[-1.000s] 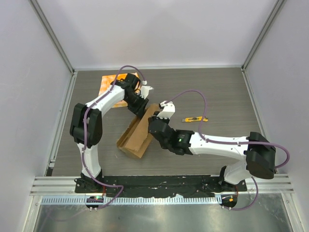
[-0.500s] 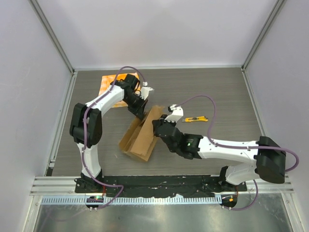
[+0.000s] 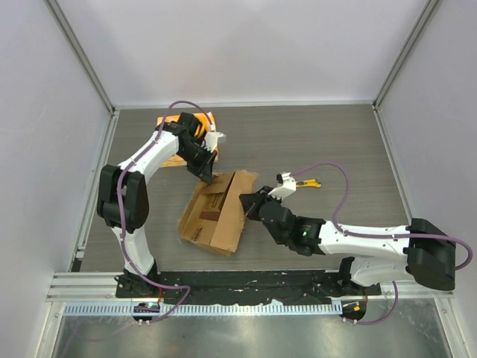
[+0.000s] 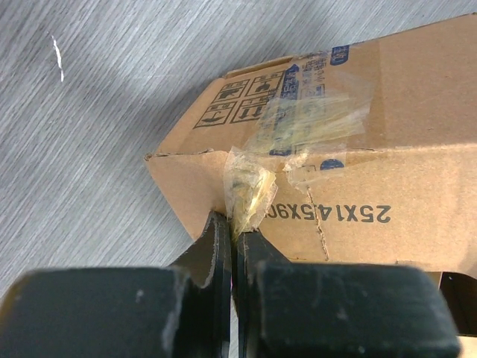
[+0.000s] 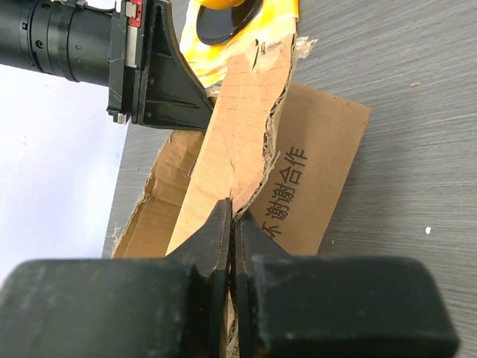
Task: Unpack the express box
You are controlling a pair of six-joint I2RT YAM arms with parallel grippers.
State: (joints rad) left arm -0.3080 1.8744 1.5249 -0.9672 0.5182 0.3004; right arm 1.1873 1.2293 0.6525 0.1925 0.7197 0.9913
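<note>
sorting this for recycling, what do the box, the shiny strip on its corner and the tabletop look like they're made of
The express box looks like matte brown corrugated cardboard: ragged torn edges, ink printed straight on it. The tape looks like clear glossy plastic film, crinkled and slightly yellowed. The table shows grey wood-grain streaks with a dull sheen, probably a laminate, though that is uncertain.

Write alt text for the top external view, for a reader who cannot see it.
An open brown express box sits in the middle of the table, the left gripper pinching its far edge and the right gripper its right flap. An orange checked cloth lies at the far left, a yellow cutter to the box's right.
</note>
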